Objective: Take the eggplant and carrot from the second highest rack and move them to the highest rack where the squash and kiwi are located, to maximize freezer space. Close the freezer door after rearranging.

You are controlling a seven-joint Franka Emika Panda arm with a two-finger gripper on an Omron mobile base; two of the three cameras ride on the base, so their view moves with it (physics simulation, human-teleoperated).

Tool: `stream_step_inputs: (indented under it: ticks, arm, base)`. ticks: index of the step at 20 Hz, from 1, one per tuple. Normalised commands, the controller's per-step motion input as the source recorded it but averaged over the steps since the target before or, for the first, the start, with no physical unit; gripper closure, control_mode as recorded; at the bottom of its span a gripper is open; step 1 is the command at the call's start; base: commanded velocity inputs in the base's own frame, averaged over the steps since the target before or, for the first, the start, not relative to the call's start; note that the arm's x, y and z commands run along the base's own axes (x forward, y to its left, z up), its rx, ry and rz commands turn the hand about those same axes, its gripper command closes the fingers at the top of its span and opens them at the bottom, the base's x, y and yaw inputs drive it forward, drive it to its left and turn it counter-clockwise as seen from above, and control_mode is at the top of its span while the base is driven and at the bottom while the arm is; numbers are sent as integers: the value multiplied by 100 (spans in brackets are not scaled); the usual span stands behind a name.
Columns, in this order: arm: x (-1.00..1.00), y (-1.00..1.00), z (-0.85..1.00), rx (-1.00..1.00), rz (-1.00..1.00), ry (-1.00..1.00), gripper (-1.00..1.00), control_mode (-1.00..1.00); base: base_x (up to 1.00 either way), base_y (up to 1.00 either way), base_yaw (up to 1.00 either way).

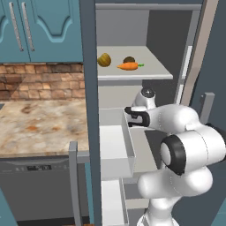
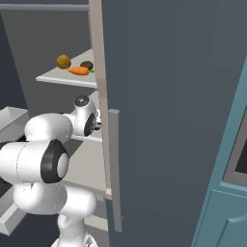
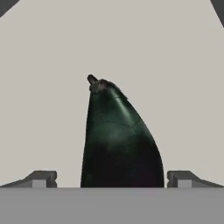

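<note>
Fingers first: in my hand view the two fingertips (image 3: 42, 178) stand wide apart, released, gripping nothing. The gripper (image 3: 112, 181) has the eggplant (image 3: 119, 140) right between the tips, dark and glossy, its stem end pointing away from me. I see a small gap on each side, so no contact that I can make out. It lies on a pale shelf surface (image 3: 48, 87).

Going outward, my left base view gives me what the hand camera can't: the arm reaches into the freezer (image 1: 89, 88) below the top rack (image 1: 132, 73). Up there sit the squash (image 1: 104, 59), the carrot (image 1: 129, 66) and the kiwi (image 1: 129, 59) just behind the carrot. A white drawer (image 1: 115, 148) stands pulled out beside the arm.

From the right base view, the freezer door (image 2: 169, 120) stands open, its grey bar handle (image 2: 114, 169) facing me.
</note>
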Motion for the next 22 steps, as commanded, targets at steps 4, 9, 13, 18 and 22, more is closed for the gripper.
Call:
stream_step_inputs:
  ticks: [4, 9, 13, 18, 22]
  arm:
    - [23, 0, -14, 0, 0, 0, -100, -100]
    - [11, 0, -20, 0, 0, 2, 100, -100]
    - [2, 0, -13, 0, 0, 1, 100, -100]
    - [-28, 0, -2, 0, 0, -7, 100, -100]
    - [-71, 7, -3, 0, 0, -15, 100, -100]
  base:
    - [0, 0, 0]
    - [0, 0, 0]
    - [0, 0, 0]
    - [0, 0, 0]
    - [0, 0, 0]
